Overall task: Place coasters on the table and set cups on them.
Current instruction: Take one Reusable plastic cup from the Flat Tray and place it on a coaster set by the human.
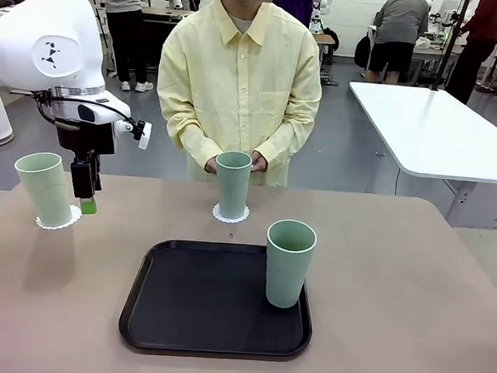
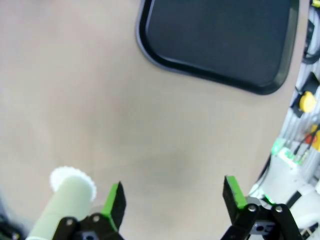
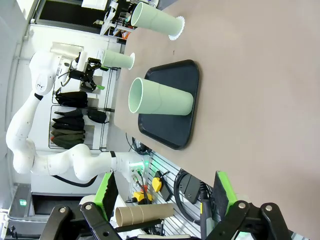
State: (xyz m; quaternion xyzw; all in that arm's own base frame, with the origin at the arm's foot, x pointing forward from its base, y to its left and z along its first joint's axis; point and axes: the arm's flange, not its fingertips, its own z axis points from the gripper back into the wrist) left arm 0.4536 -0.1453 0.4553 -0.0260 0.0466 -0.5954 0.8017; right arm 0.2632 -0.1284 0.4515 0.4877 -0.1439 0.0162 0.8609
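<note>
Surface: a beige-brown table (image 1: pixel 411 300) is seen, with a white table (image 1: pixel 432 122) beyond its far right corner.
Right gripper (image 3: pixel 164 189): its green-padded fingers are held wide apart above the table, with nothing between them.
Tray (image 1: pixel 196 319): a black rounded-corner tray is laid at the near middle of the table.
Tray cup (image 1: pixel 288 266): it is stood upright on the tray's right part, with no coaster seen under it.
Left gripper (image 2: pixel 170 192): its fingers are spread apart, empty, and held just beside the left cup (image 1: pixel 45 189).
Left coaster (image 1: pixel 75 217): it is laid on the table, and the left cup is set on it.
Marking (image 1: pixel 50 53): a small black emblem is printed on the left arm; no lettering can be read.
Far cup (image 1: pixel 232 185): it is set upright on the far coaster (image 1: pixel 230 220) at the far middle.
Hands (image 1: pixel 258 162): both of the person's hands are seen just behind the far cup.
</note>
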